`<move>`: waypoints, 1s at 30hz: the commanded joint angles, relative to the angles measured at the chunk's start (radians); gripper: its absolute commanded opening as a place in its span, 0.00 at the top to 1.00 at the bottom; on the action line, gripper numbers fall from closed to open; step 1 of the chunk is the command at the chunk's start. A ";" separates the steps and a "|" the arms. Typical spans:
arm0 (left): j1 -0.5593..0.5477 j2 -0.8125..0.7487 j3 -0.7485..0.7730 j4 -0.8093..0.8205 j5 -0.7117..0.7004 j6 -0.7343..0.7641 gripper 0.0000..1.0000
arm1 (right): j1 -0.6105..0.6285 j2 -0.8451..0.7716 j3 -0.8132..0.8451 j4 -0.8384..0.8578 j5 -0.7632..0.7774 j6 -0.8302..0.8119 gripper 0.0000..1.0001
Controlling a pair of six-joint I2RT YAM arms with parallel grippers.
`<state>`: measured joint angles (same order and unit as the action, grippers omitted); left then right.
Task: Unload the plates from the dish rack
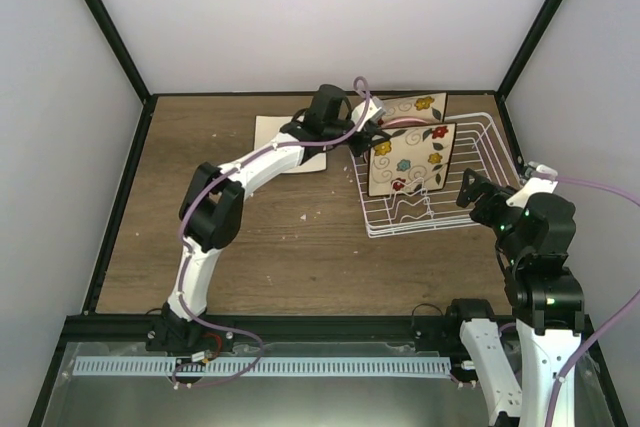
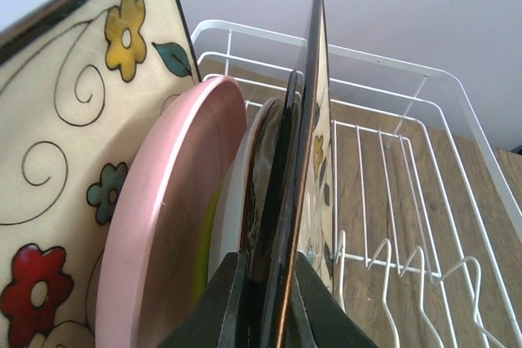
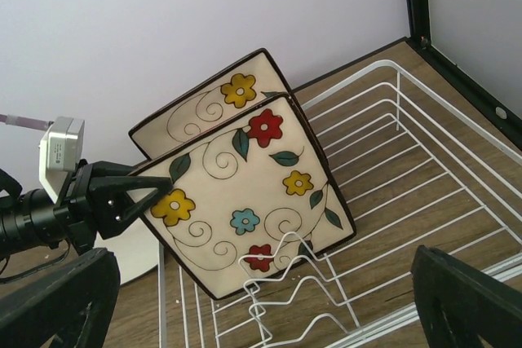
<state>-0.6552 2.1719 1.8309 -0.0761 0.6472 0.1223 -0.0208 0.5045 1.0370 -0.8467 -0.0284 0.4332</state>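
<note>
The white wire dish rack [image 1: 482,142] stands at the back right. A square cream flowered plate [image 1: 410,159] stands upright in it at the front, with a second flowered plate [image 1: 418,107] behind. A pink round plate [image 2: 167,226] and a lime-green one [image 2: 209,230] stand between them. My left gripper [image 1: 372,139] is shut on the front plate's dark left rim [image 2: 312,120], with fingers [image 2: 228,303] on both sides. My right gripper [image 1: 478,190] is open and empty at the rack's right front, facing the front plate [image 3: 245,193]. Its fingers [image 3: 57,299] are spread wide.
A plain cream square plate [image 1: 288,135] lies flat on the wooden table left of the rack. The rack's right half [image 3: 424,120] holds only wavy wire dividers [image 3: 285,270]. Black frame posts and grey walls close in the back and sides.
</note>
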 commanded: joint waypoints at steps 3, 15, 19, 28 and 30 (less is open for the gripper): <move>-0.018 -0.181 0.063 0.094 0.107 -0.071 0.96 | 0.010 -0.014 -0.001 -0.005 0.005 -0.008 0.00; -0.006 -0.260 0.077 0.148 0.131 -0.174 0.96 | 0.009 -0.031 -0.015 -0.002 -0.010 0.022 0.00; 0.010 -0.276 0.083 0.165 0.142 -0.226 0.96 | 0.009 -0.039 -0.020 -0.003 -0.011 0.033 0.00; 0.116 -0.314 0.092 0.228 0.119 -0.361 0.96 | 0.010 -0.058 -0.020 0.008 -0.009 0.064 0.00; 0.153 -0.325 0.099 0.254 0.124 -0.417 0.96 | 0.009 -0.061 -0.020 0.013 -0.006 0.068 0.00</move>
<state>-0.5747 1.9606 1.8439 -0.0528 0.7460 -0.1513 -0.0208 0.4606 1.0134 -0.8455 -0.0334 0.4839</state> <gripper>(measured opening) 0.093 0.998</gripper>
